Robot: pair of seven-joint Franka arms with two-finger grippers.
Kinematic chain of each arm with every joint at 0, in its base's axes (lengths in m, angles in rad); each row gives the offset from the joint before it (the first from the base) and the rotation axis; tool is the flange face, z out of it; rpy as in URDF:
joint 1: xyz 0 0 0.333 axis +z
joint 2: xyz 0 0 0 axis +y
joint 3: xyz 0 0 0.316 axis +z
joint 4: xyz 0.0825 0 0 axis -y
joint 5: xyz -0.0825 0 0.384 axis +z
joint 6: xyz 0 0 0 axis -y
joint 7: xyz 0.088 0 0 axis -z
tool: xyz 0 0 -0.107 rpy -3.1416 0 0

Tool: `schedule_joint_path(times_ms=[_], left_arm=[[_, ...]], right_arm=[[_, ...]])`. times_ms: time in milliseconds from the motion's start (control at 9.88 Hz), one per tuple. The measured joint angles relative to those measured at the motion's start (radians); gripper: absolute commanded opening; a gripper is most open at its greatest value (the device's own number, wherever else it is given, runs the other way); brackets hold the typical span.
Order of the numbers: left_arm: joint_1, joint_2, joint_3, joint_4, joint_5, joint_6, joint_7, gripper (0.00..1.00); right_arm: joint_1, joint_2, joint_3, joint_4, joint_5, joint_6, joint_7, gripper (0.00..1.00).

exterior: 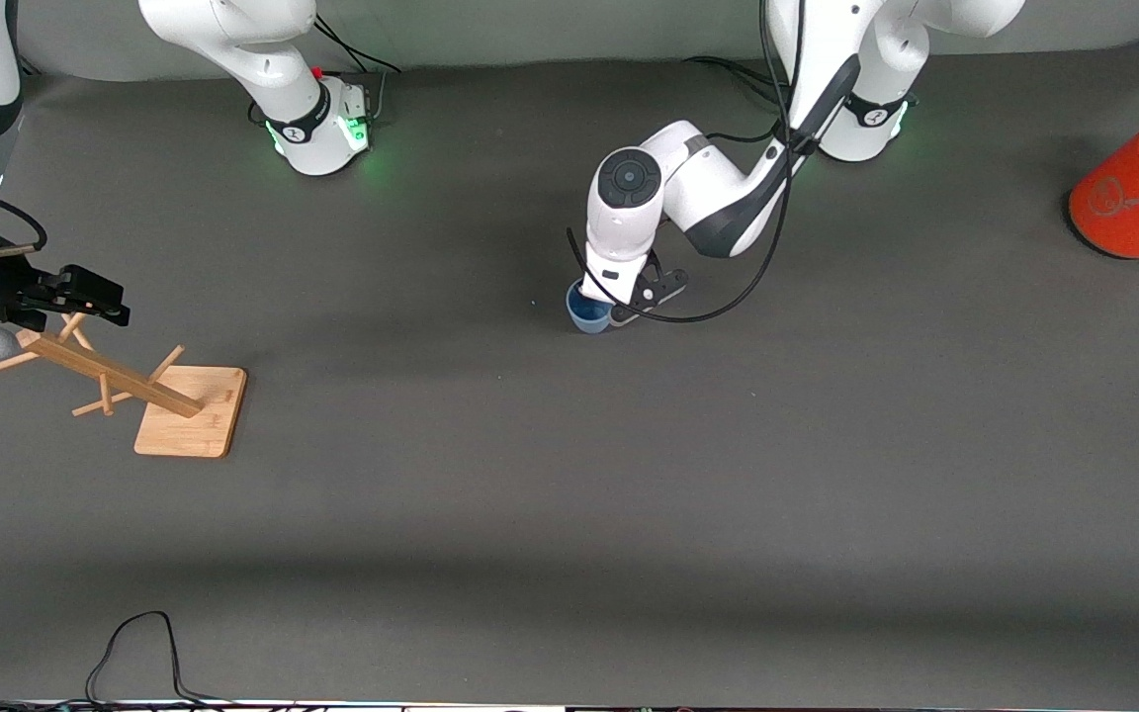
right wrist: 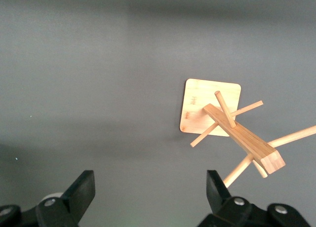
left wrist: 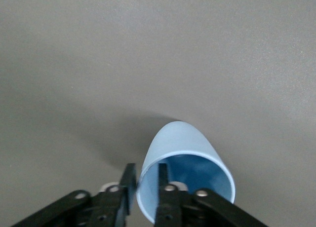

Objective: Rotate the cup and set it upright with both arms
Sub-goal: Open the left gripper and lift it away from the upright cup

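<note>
Grey table (exterior: pixel 569 475), cup (left wrist: pixel 183 163) rim between left pincer (left wrist: pixel 144 185) fingers

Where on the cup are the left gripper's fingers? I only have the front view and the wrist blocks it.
Observer: In the left wrist view, the left gripper straddles the rim of the cup, one finger inside and one outside.
Operator: Clamped?
Observer: No. The jaws stand wider apart than the thin wall, so the grip looks loose.
Operator: Right gripper holding anything?
Observer: The right wrist view shows the right gripper open and empty, waiting over the wooden rack.
</note>
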Motion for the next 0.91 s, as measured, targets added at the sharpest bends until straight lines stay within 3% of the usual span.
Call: schedule_joint_path(times_ms=[202,506,708,911], left_arm=[[-0.006,-0.002,0.0,0.002,0.027,-0.024,-0.005,1.0],[0.003,-0.036,0.01,0.079,0.049,-0.22,0.023,1.0],[0.095,-0.079,0.019,0.119,0.061,-0.307,0.199,1.0],[0.256,-0.149,0.025,0.136,0.061,-0.41,0.447,1.0]], right_arm=[[0.0,0.0,0.0,0.0,0.0,0.0,0.0,1.0],[0.0,0.001,0.0,0.0,0.0,0.0,0.0,1.0],[0.001,0.001,0.0,0.0,0.0,0.001,0.0,1.0],[0.001,0.001,0.0,0.001,0.0,0.002,0.0,1.0]])
